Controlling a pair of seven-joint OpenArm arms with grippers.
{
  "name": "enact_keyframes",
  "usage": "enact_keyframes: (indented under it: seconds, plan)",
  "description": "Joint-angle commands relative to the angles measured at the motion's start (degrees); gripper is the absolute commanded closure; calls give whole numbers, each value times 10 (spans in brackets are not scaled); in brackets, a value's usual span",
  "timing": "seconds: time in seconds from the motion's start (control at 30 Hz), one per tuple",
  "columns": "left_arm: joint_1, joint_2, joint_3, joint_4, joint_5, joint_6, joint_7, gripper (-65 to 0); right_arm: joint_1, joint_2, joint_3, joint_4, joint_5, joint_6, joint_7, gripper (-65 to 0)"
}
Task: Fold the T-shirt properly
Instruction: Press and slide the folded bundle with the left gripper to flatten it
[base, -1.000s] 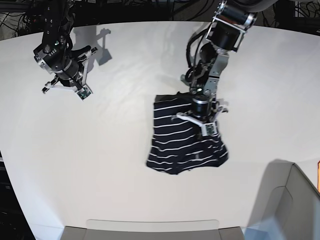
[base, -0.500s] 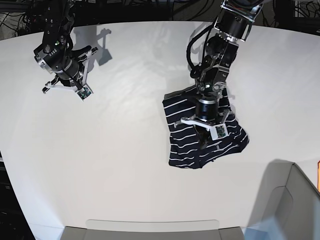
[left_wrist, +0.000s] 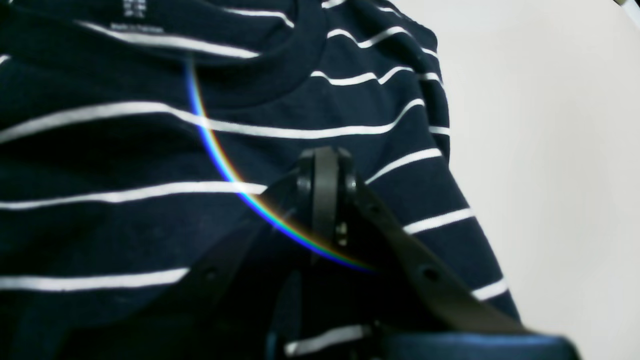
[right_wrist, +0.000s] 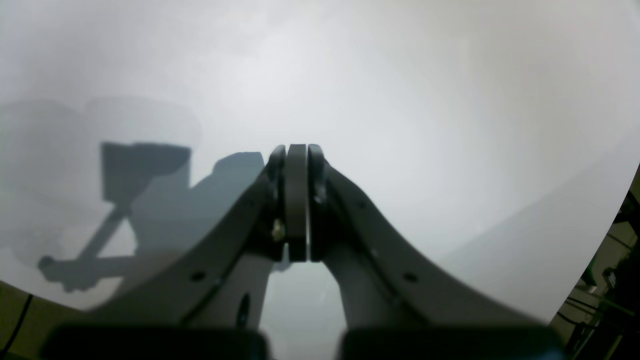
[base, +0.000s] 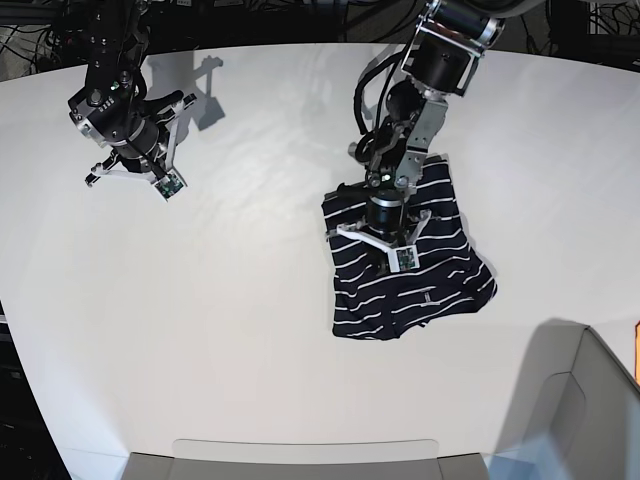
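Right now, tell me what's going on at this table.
The left gripper, jaws shut, is over the folded dark navy T-shirt with thin white stripes, which lies bunched on the white table; whether it pinches cloth is unclear. The right gripper is shut and empty, hanging over bare table away from the shirt.

Table (base: 250, 300): you see a broad white top, evenly lit, with soft shadows.
Rear edge: dark, with tangled cables (base: 30, 45).
Front right: grey bin (base: 560, 420).
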Motion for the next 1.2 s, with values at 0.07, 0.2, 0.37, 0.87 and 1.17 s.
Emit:
enact_keyframes:
  seconds: [0.07,0.2,0.37,0.87,1.17]
  plan:
    - [24,-49,-4,-18,-13,7,37,0,4,1,0,9,2,6,6,0]
    - [51,-113,-4,-15,-14,7,37,0,3,-6,0,9,3,6,5,0]
    - [68,-173,-4,-14,-14,7,36,0,1,-14,-1,9,3,6,5,0]
    - [116,-209,-191,260,-11,7,43,0,32,-42,5,19,6,6,9,0]
    - [289,-209,-253,456,-10,7,43,0,-4,-58,7,20,6,6,9,0]
